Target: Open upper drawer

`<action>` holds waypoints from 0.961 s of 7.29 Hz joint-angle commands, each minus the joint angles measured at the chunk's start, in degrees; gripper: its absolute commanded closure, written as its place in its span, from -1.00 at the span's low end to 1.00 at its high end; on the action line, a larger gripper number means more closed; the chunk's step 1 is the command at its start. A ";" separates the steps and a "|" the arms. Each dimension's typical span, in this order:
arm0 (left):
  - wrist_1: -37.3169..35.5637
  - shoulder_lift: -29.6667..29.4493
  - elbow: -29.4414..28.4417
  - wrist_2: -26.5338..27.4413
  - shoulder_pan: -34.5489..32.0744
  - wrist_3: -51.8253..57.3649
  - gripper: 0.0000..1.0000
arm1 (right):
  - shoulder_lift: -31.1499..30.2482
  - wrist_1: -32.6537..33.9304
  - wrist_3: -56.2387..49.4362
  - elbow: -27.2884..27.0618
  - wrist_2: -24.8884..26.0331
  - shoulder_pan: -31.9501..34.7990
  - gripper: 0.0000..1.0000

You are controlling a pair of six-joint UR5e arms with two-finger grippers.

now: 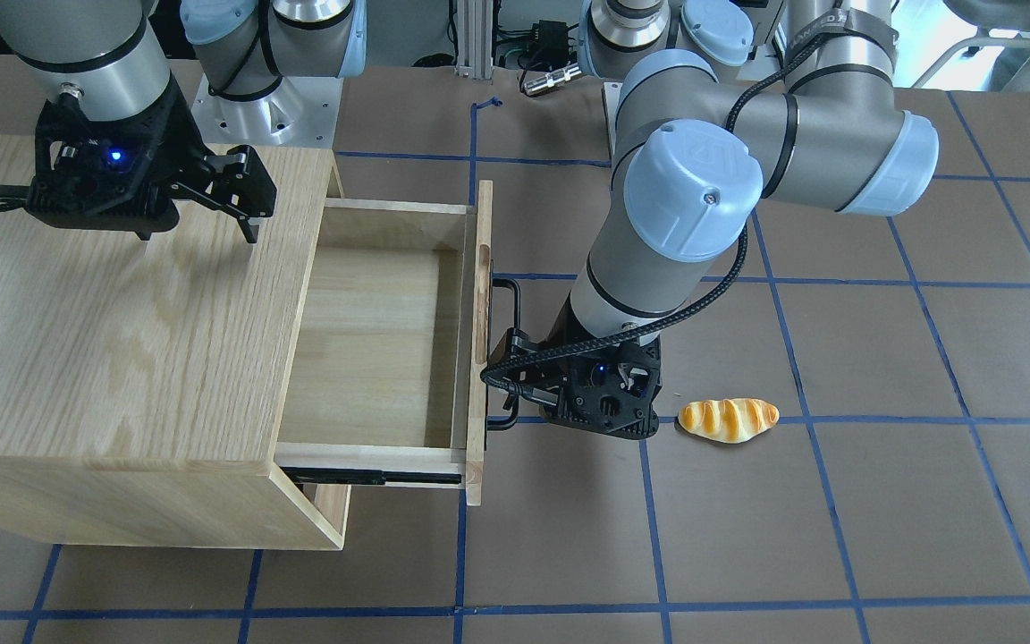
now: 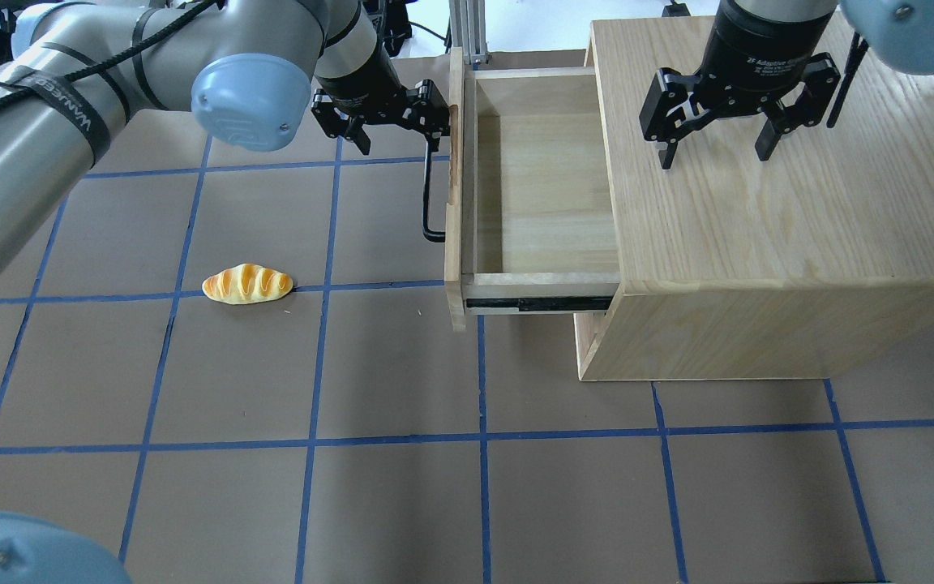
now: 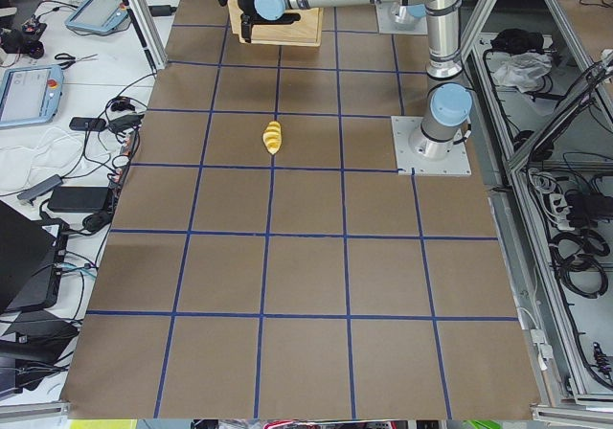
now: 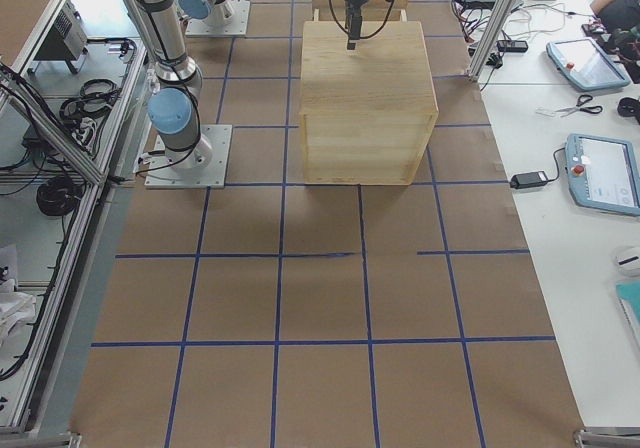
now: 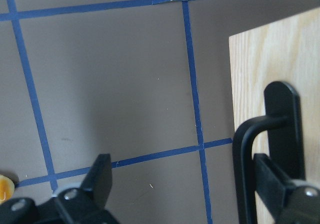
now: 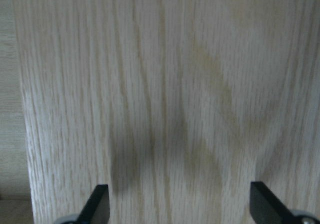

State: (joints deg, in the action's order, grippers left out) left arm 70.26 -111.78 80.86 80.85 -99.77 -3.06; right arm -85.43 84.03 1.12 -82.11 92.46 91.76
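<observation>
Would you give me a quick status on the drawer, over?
Left hand open, at handle. Right hand open over cabinet. Drawer out, empty. Bread clear of it.

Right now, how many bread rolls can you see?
1. The bread roll lies on the table, apart from the open drawer. Another could hide in the drawer's back end, under the cabinet top.

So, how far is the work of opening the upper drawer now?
Mostly done: the upper drawer stands far out of the cabinet, its empty inside and side rail showing. In hand: the left gripper is at the black handle, jaws open around the bar, not clamped. The right gripper hangs open over the cabinet top. Left: perhaps a last pull, if the rail allows, then drawing the left gripper away.
</observation>
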 commanded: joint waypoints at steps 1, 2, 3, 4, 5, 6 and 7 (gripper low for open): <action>1.18 0.77 -0.09 0.01 0.19 0.16 -1.00 | 0.00 0.00 -0.06 0.02 0.00 0.00 -1.00; 3.19 1.91 -0.88 0.10 0.19 0.16 -1.00 | 0.00 0.00 0.02 0.02 0.00 0.00 -1.00; 6.43 3.31 -2.19 0.10 0.19 -0.37 -1.00 | 0.00 0.00 -0.06 0.02 0.00 0.00 -1.00; 9.77 4.72 -3.51 0.19 0.28 -0.55 -1.00 | 0.00 0.00 -0.07 0.02 0.00 0.00 -1.00; 13.02 6.56 -4.04 3.06 1.50 -0.55 -1.00 | 0.00 0.00 -0.07 0.02 0.00 0.00 -1.00; 15.06 8.67 -4.31 3.78 4.47 -0.55 -1.00 | 0.00 0.00 -0.07 0.02 0.00 0.00 -1.00; 15.16 10.17 -3.70 3.70 6.68 0.06 -1.00 | 0.00 0.00 0.02 0.02 0.00 0.00 -1.00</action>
State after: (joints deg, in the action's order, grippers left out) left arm 84.09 -103.75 76.94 84.02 -95.90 -3.44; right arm -85.43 84.02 1.07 -82.09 92.46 91.76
